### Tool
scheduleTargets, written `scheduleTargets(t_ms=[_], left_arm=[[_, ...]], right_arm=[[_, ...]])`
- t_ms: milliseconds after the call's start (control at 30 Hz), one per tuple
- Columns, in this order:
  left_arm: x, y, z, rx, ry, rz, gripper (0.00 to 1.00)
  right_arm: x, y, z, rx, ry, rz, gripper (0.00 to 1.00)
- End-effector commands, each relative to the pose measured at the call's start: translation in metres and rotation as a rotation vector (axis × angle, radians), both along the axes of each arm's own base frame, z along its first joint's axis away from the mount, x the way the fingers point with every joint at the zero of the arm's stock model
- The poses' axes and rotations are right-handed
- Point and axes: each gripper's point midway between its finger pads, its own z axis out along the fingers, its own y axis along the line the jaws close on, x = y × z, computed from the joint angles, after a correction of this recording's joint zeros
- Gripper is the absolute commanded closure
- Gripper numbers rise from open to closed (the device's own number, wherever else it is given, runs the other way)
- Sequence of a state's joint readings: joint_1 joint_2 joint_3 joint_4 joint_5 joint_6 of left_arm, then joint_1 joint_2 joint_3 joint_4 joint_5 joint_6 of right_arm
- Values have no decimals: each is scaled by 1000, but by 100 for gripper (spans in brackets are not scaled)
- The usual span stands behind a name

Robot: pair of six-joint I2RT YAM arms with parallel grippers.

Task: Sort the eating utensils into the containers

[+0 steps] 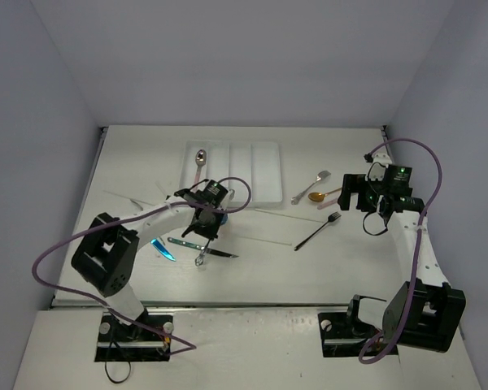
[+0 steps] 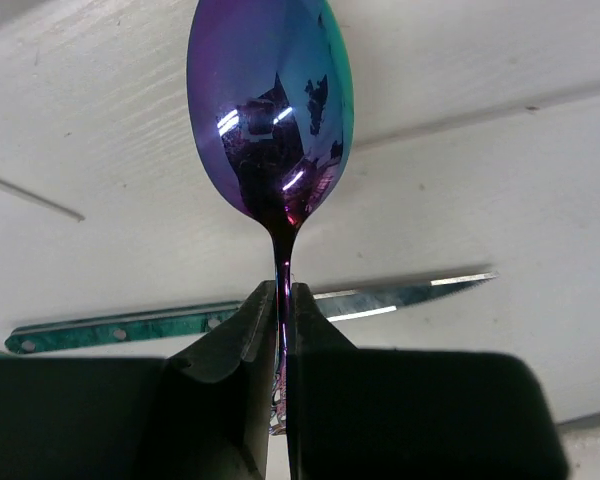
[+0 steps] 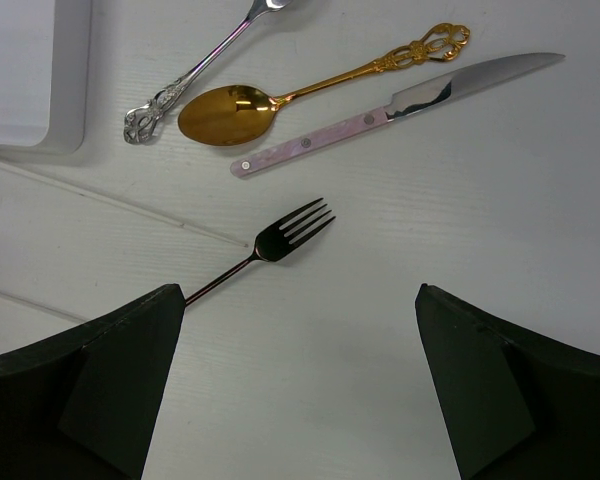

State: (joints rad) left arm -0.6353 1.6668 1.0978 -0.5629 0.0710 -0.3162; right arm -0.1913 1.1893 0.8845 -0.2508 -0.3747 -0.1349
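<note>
My left gripper (image 2: 280, 300) is shut on the thin neck of a purple-iridescent spoon (image 2: 270, 110), whose bowl sticks out past the fingertips. From above, this gripper (image 1: 205, 224) sits just below the white tray (image 1: 260, 175), and the spoon's ornate handle end (image 1: 201, 260) pokes out toward me. A silver spoon (image 1: 200, 157) lies in the tray's leftmost compartment. My right gripper (image 3: 298, 290) hangs open over bare table, near a black fork (image 3: 280, 237), a gold spoon (image 3: 230, 113), a silver utensil (image 3: 180, 90) and a pink-handled knife (image 3: 380, 110).
A green-handled knife (image 2: 110, 328) lies on the table under the left gripper, with a blue knife (image 1: 161, 246) to its left. Thin pale sticks (image 1: 118, 195) lie left of the tray and below it. The tray's corner (image 3: 30, 80) shows in the right wrist view.
</note>
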Motion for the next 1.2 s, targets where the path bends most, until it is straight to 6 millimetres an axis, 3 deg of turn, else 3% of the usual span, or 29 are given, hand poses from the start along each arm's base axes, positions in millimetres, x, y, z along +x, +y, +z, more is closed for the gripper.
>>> scheduleTargets(t_ms=[0,67,167,267,333,367,467,633,767,967,1167], left_arm=[[0,-13,80,-107,-177,-100,100],[-2,-17,107,-149,-217,-125,100],[13,-12,157,-171,-366,-108,100],[49,5,187,-107,-486,-44,100],[81,14,188,-97,-477,1,100],[92,22,200,-106,-504,35,100],[144,37,192,-91,-493,89,100],[204,37,193,-84,-564,104,100],[246,43,175,-105,-548,137,100],[279,52,150,-150,-507,197,100],[284,57,118,-143,-445,233,99]], right_arm=[[12,1,20,9,-69,13,1],[13,1,19,10,-68,15,1],[13,1,19,11,-66,14,1],[13,1,17,16,-60,16,1],[13,2,16,17,-58,15,1],[13,2,16,17,-59,15,1],[13,2,19,17,-67,15,1],[12,0,21,12,-76,6,1],[12,-2,22,8,-81,-2,2],[12,-3,21,13,-79,-5,2],[12,-4,21,12,-78,-11,2]])
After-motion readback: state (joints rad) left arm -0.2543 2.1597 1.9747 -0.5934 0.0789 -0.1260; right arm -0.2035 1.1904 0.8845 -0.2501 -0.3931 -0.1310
